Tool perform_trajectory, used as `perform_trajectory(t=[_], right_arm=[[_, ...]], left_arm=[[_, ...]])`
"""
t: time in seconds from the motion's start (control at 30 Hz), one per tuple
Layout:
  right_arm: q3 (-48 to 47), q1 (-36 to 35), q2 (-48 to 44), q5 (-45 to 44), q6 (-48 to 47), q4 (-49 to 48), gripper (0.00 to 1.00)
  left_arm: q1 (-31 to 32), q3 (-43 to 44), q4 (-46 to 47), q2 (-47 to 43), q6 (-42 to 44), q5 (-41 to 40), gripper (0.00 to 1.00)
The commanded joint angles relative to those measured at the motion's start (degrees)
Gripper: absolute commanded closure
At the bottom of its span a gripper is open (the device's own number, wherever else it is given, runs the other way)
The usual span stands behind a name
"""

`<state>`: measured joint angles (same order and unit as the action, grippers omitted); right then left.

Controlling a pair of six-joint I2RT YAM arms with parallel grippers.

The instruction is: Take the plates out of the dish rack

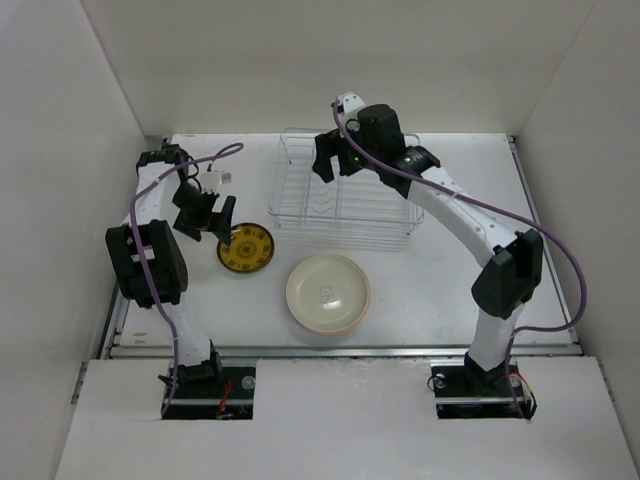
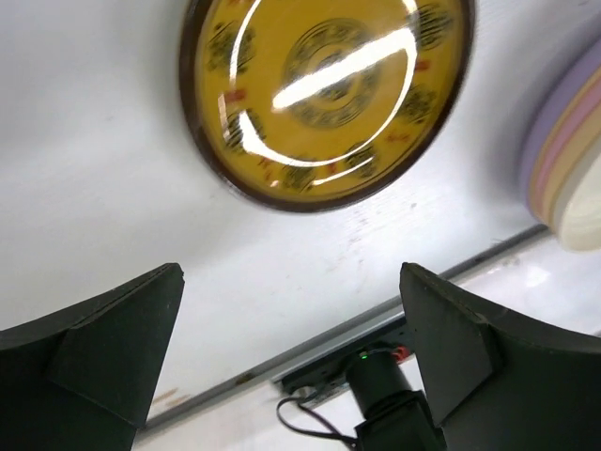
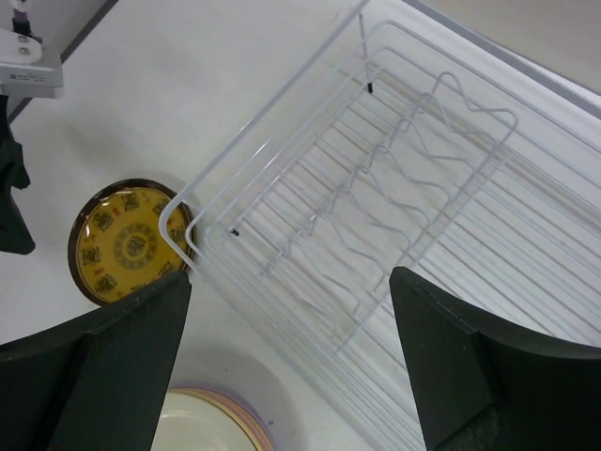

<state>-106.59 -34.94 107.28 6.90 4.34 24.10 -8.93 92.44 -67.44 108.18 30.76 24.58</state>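
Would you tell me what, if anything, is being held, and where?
Nothing: left gripper open near the brown-and-yellow plate, right gripper open over the dish rack.

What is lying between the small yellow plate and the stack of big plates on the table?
Nothing: in the top external view only bare white table separates the small yellow plate from the stack.

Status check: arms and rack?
Left gripper open, by brown-and-yellow plate. Right gripper open, over dish rack. Rack empty; plate stack on table. Nothing obstructing.
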Motion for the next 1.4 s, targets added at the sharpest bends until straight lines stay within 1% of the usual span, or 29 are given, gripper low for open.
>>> perform_trajectory(t=[0.0,0.1,0.17,0.2,0.23,0.27,0.3,0.33,0.4,0.43,0.47,0.5,0.53,0.57,0.6,0.67,0.7,0.77,0.83,0.97,1.17,1.37], right_arm=[[1.6,0.9,-5.2,-2.3,0.5,-1.2,0.07],[2.3,0.9,-7.8,-3.2,1.1,-0.6,0.07],[4.1,0.9,-10.0,-6.3,1.9,-0.6,0.07],[5.1,0.9,-10.8,-10.5,2.9,-0.1,0.07],[5.7,0.9,-11.7,-13.9,3.5,0.6,0.04],[6.3,0.9,-13.4,-18.5,4.4,1.1,0.02],[6.9,0.9,-14.2,-24.4,6.5,1.6,0.0],[7.7,1.4,-15.1,-39.2,7.6,2.4,0.0],[11.1,1.5,-17.4,-55.0,9.3,4.9,0.0],[12.6,1.5,-18.0,-62.8,10.0,5.5,0.0],[16.4,1.5,-18.5,-77.7,10.0,6.0,0.0],[18.3,1.5,-19.2,-84.3,10.5,6.0,0.0],[20.1,1.5,-19.2,-89.9,10.5,6.0,0.0],[21.6,1.5,-19.8,-94.3,10.5,6.7,0.0],[23.6,1.5,-20.4,-98.3,11.3,9.6,0.0],[23.6,1.5,-21.3,-97.7,19.5,16.7,0.0],[22.5,1.5,-21.8,-95.0,24.5,26.3,0.0],[21.8,1.5,-24.3,-92.5,36.1,32.8,0.0],[21.8,1.5,-27.4,-89.3,37.0,33.8,0.0],[22.4,1.5,-30.0,-85.4,37.0,33.8,0.0],[21.2,1.5,-30.6,-83.5,38.4,35.8,0.0],[20.0,1.5,-31.1,-82.2,38.9,36.3,0.0]], left_arm=[[2.4,-1.4,2.2,-3.2,-1.1,-8.1,0.0],[2.4,0.2,0.7,-3.2,-2.9,-7.6,0.0],[2.4,0.2,3.1,-5.3,-4.9,-8.2,0.0],[1.1,-0.3,4.4,-7.8,-8.1,-9.9,0.0],[1.1,-0.3,5.9,-9.1,-10.6,-11.6,0.0],[-0.9,-0.9,9.4,-10.4,-13.4,-13.8,0.0],[-2.0,-1.5,11.1,-11.8,-16.4,-20.4,0.0],[-3.2,-1.5,12.7,-14.3,-19.3,-24.3,0.0],[-6.3,-2.1,14.5,-16.5,-24.8,-31.0,0.0],[-7.1,-2.1,15.1,-17.5,-26.0,-35.1,0.0],[-8.0,-2.1,15.1,-19.2,-27.1,-37.1,0.0],[-9.2,-2.6,15.1,-20.0,-28.2,-39.4,0.0],[-9.2,-2.6,15.1,-20.8,-30.9,-46.0,0.0],[-9.2,-3.1,15.8,-22.2,-32.2,-49.7,0.0],[-9.2,-4.1,15.8,-22.9,-33.2,-52.8,0.0],[-9.2,-5.6,17.0,-24.3,-34.9,-59.3,0.0],[-9.2,-6.5,17.0,-25.7,-35.6,-60.5,0.0],[-9.2,-9.3,19.2,-27.3,-35.6,-61.2,0.0],[-9.2,-11.4,19.7,-29.5,-35.0,-61.2,0.0],[-9.2,-11.9,20.2,-31.4,-34.4,-60.6,0.0],[-9.2,-13.5,19.7,-33.0,-33.7,-60.6,0.0],[-9.2,-14.1,19.2,-35.1,-32.4,-58.8,0.0]])
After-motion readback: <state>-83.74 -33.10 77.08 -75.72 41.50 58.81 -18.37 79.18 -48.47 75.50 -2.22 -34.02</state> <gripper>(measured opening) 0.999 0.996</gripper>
